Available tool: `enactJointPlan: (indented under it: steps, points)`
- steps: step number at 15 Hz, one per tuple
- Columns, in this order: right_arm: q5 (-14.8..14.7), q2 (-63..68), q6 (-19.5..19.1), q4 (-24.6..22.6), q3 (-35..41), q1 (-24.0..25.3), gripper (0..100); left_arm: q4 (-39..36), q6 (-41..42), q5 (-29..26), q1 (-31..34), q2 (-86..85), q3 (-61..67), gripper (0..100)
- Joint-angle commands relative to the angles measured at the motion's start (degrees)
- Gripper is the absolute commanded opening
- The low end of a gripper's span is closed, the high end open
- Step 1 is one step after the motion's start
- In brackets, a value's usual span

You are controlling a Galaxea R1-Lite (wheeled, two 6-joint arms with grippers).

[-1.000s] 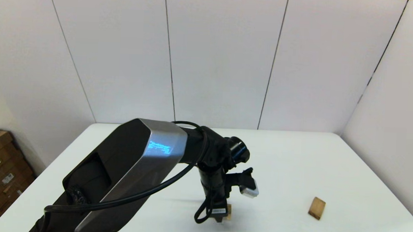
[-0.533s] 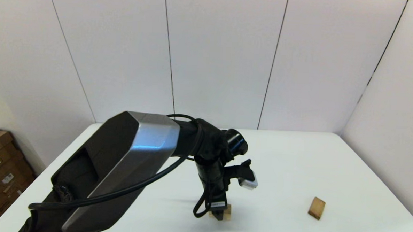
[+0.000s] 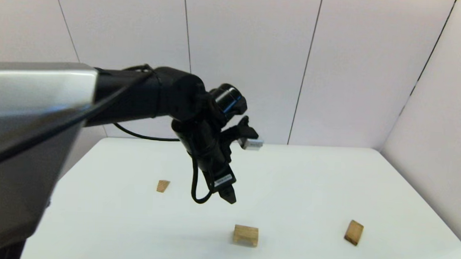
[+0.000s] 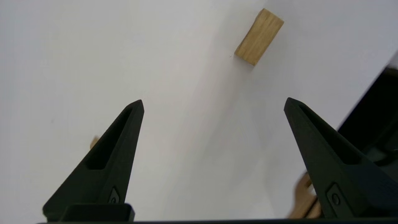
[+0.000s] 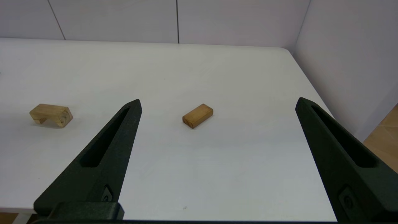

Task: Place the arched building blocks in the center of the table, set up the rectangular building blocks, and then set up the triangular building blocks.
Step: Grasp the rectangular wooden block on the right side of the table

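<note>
Jaws of the left gripper (image 3: 227, 194) gape wide and empty, now lifted clear above the arch (image 3: 245, 235), which a second ago they were setting down; it stands released mid-worktop, so step one looks done. Right gripper (image 5: 217, 102), jaws apart, waits facing the slab (image 5: 197, 115). The wedge (image 3: 163, 186) lies far left. White worktop (image 3: 310, 179), pale panelled walls.

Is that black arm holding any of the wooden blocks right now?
No. The left tool hangs open above the arch block, empty. The right tool is open and empty too.
</note>
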Motion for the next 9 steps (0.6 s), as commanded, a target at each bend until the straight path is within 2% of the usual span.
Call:
enactJointPlan:
  steps: [1,3,4,6,9]
  points:
    - [0.02,-0.01,-0.05,0.02,-0.04,0.01,100,5.37,-15.13,5.62,2.35,-17.37,4.62,100]
    - [0.02,-0.01,-0.05,0.02,0.05,0.01,100,5.19,-19.26,9.05,2.52,-23.44,7.87,100]
    - [0.02,-0.01,-0.05,0.02,0.05,0.01,100,5.46,-22.69,11.95,2.52,-28.09,9.28,100]
    - [0.02,-0.01,-0.05,0.02,-0.04,0.01,100,5.46,-24.18,19.77,5.25,-35.57,13.85,100]
    - [0.02,-0.01,-0.05,0.02,-0.04,0.01,100,5.28,-24.0,21.61,9.38,-50.42,27.73,100]
